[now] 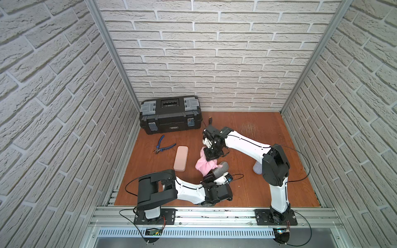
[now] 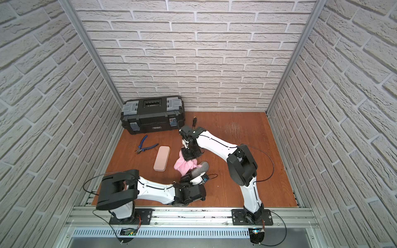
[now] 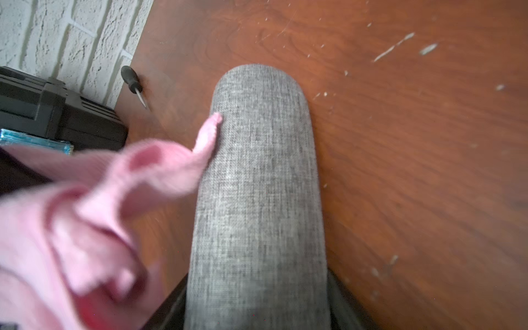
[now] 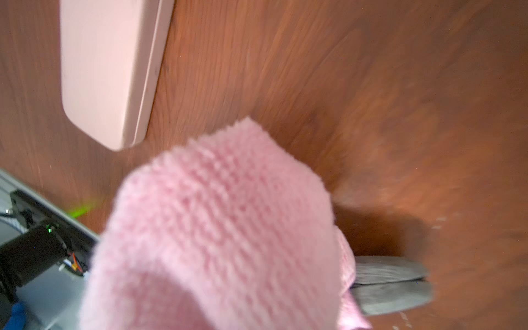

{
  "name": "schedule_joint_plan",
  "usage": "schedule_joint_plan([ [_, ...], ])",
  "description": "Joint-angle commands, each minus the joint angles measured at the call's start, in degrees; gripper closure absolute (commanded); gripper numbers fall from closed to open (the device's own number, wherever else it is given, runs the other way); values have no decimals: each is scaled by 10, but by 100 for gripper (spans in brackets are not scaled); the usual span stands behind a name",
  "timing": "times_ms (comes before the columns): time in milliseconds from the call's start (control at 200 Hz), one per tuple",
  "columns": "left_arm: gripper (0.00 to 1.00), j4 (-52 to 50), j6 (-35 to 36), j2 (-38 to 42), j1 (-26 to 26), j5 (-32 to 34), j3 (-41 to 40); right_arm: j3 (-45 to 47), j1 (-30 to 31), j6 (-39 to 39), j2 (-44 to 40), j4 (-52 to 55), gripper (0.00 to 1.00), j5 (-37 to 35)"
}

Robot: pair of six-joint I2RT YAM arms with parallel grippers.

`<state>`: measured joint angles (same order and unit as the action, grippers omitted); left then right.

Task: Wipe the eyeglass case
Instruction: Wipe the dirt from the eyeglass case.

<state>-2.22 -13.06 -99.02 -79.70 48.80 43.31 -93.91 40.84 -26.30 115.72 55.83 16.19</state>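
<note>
Your left arm (image 1: pixel 189 191) lies low along the table's near edge, elbow folded and wrist turned toward the middle. The left gripper (image 1: pixel 212 175) stands partly closed on the near end of the grey case (image 1: pixel 222 167), with a dark finger on each side in the left wrist view. The case points away toward the back right. You cannot tell whether it rests on the wood.

Your right arm (image 1: pixel 247 146) arches up from its base, forearm reaching left and wrist bent down. The right gripper (image 1: pixel 209 158) is pinched tight on the pink cloth (image 1: pixel 204 165). The cloth hangs bunched beside the case, and one corner touches the case's side.

The table (image 1: pixel 247 193) is red-brown wood, scuffed pale in places. On it:
- pink case (image 1: pixel 181 158), left of the cloth
- pliers (image 1: pixel 164 147)
- toolbox (image 1: pixel 170 116), in the back left corner
- screwdriver (image 1: pixel 210 120), just beside the toolbox

White brick walls (image 1: pixel 214 53) stand on three sides.
</note>
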Motion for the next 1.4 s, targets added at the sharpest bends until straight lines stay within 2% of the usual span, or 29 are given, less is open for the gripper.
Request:
schedule_joint_plan([
  [0, 45, -49, -32, -2, 0, 29, -2, 81, -50, -50, -20, -59, 98, 102],
  [115, 46, -50, -38, -2, 1, 28, -7, 196, -112, -60, -42, -106, 98, 115],
  [185, 47, -52, -46, 3, 2, 27, -10, 227, -159, -43, -48, -92, 98, 66],
  [305, 47, -45, -47, 12, 5, 18, -19, 172, -172, -9, -72, -14, 98, -131],
  [345, 47, -39, -41, 16, 5, 14, -22, 142, -163, -5, -81, 0, 98, -159],
  [420, 47, -25, -26, 23, 6, 3, -30, 81, -139, -3, -93, 14, 98, -162],
  [500, 47, -15, -21, 35, 11, -14, -41, 17, -100, -1, -82, 28, 98, -139],
  [560, 47, -9, -22, 45, 15, -25, -49, 4, -80, -19, -64, 12, 98, -43],
  [670, 47, -1, -33, 59, 27, -45, -63, 80, -58, -82, -48, -86, 98, 120],
  [755, 47, 0, -42, 66, 37, -58, -68, 158, -79, -97, -55, -130, 98, 149],
  [825, 47, 2, -47, 74, 48, -77, -72, 187, -130, -66, -52, -97, 98, 110],
  [900, 47, 15, -48, 80, 63, -110, -78, 161, -171, -14, -50, -30, 98, -34],
  [945, 48, 19, -48, 83, 73, -130, -81, 125, -174, 11, -54, 1, 98, -123],
  [990, 48, 19, -48, 87, 84, -150, -82, 84, -170, 29, -51, 23, 98, -173],
  [1090, 47, 31, -45, 97, 106, -197, -90, 4, -156, 54, -28, 42, 98, -208],
  [1195, 47, 41, -43, 102, 133, -255, -95, -67, -125, 85, 49, 76, 98, -230],
  [1305, 47, 53, -54, 108, 165, -316, -103, -83, -91, 99, 78, 84, 98, -240],
  [1395, 48, 43, -78, 106, 193, -356, -99, -47, -73, 101, 60, 71, 98, -233],
])
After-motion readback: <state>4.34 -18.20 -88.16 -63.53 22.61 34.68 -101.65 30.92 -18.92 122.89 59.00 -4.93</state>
